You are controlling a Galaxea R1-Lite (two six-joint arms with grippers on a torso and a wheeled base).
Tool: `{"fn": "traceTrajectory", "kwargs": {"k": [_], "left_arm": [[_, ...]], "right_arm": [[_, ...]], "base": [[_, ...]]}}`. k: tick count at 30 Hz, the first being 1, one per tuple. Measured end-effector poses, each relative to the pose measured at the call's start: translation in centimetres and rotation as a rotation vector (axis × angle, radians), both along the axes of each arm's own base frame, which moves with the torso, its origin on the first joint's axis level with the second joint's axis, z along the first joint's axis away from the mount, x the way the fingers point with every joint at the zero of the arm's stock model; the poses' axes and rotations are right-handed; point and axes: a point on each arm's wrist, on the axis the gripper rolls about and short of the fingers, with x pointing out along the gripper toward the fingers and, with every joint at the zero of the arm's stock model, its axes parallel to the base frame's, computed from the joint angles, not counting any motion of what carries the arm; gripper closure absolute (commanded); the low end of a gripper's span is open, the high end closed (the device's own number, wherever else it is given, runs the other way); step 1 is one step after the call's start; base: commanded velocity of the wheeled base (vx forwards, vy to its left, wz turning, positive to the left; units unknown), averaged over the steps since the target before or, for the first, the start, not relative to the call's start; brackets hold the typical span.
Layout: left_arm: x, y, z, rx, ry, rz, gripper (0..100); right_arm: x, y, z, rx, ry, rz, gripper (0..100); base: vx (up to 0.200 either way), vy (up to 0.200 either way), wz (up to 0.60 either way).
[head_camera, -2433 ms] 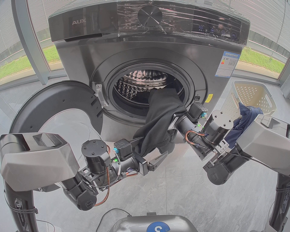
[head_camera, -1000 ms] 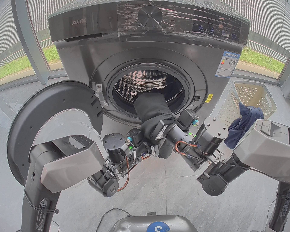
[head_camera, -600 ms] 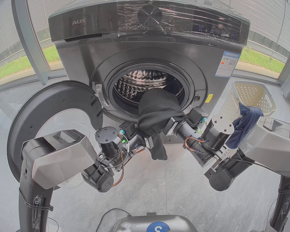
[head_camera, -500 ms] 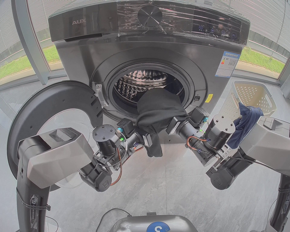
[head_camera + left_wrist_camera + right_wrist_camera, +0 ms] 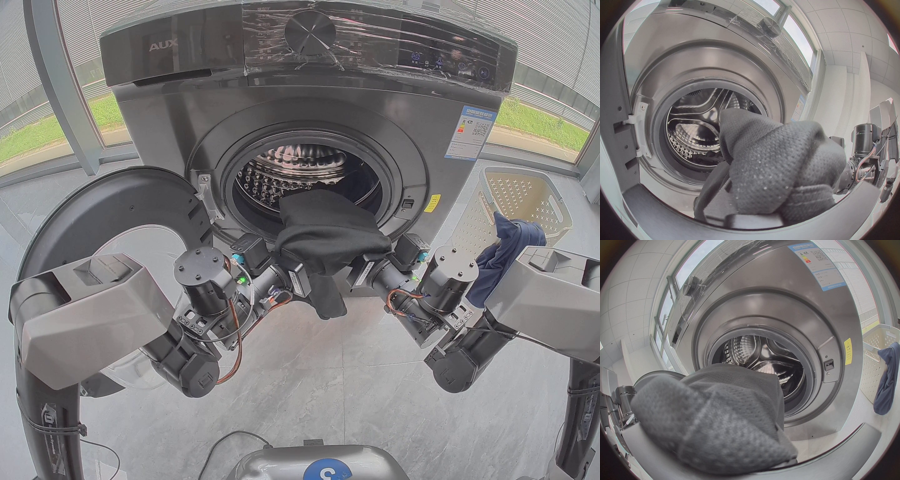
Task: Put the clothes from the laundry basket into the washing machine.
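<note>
A black garment [image 5: 325, 228] is held up bunched in front of the washing machine's round opening [image 5: 294, 165], its far end not in the steel drum. A tail of it hangs down outside. My left gripper [image 5: 306, 276] and right gripper [image 5: 351, 270] sit side by side just under the lip, both shut on the garment and mostly buried in it. The left wrist view has the cloth [image 5: 775, 162] heaped over the gripper in front of the drum [image 5: 693, 131]. In the right wrist view the cloth [image 5: 725, 415] lies the same way. A navy garment [image 5: 509, 250] hangs over the laundry basket [image 5: 531, 194].
The machine's round door [image 5: 112, 212] stands swung wide open on the left, close behind my left arm. The pale basket [image 5: 878, 343] with the navy cloth [image 5: 887, 380] stands on the floor right of the machine. Bare grey tile floor [image 5: 350, 387] lies below both arms.
The left arm came in from lower left, its gripper open, and closed on the hanging part of the black garment. Both grippers then lifted the cloth toward the drum; less of it hangs down.
</note>
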Motion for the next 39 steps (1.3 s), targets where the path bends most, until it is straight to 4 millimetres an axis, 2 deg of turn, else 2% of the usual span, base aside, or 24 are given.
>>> {"fn": "traceTrajectory", "kwargs": {"k": [5, 9, 18, 23, 26, 30, 33, 39], "left_arm": [[-0.1, 0.3, 0.2, -0.004, -0.003, 0.007, 100], [-0.3, 0.4, 0.3, -0.002, 0.0, 0.008, 100], [-2.5, 2.2, -0.1, 0.046, 0.062, 0.016, 100], [-5.4, 4.2, -0.3, 0.096, 0.125, 0.015, 100], [-7.5, 5.5, -0.1, 0.121, 0.153, 0.02, 100], [-9.7, 6.9, 0.3, 0.138, 0.17, 0.027, 100], [-10.9, 7.5, 0.4, 0.147, 0.182, 0.024, 100], [-12.2, 7.6, 0.3, 0.171, 0.188, 0.007, 100]], "right_arm": [[-0.4, 0.2, 0.0, 0.008, 0.01, 0.013, 0], [-1.5, 0.0, -0.9, -0.034, 0.048, 0.041, 0], [-7.8, -1.0, -3.9, -0.215, 0.206, 0.176, 0], [-11.4, -2.0, -4.8, -0.301, 0.272, 0.242, 0], [-12.8, -2.6, -4.9, -0.329, 0.291, 0.264, 0], [-13.4, -3.3, -4.6, -0.338, 0.297, 0.264, 0], [-13.1, -4.4, -4.2, -0.329, 0.295, 0.227, 0], [-12.3, -6.1, -3.8, -0.313, 0.298, 0.161, 0]], "base": [[0.0, 0.0, 0.0], [0.0, 0.0, 0.0], [0.0, 0.0, 0.0], [0.0, 0.0, 0.0], [0.0, 0.0, 0.0], [0.0, 0.0, 0.0], [0.0, 0.0, 0.0], [0.0, 0.0, 0.0]]}}
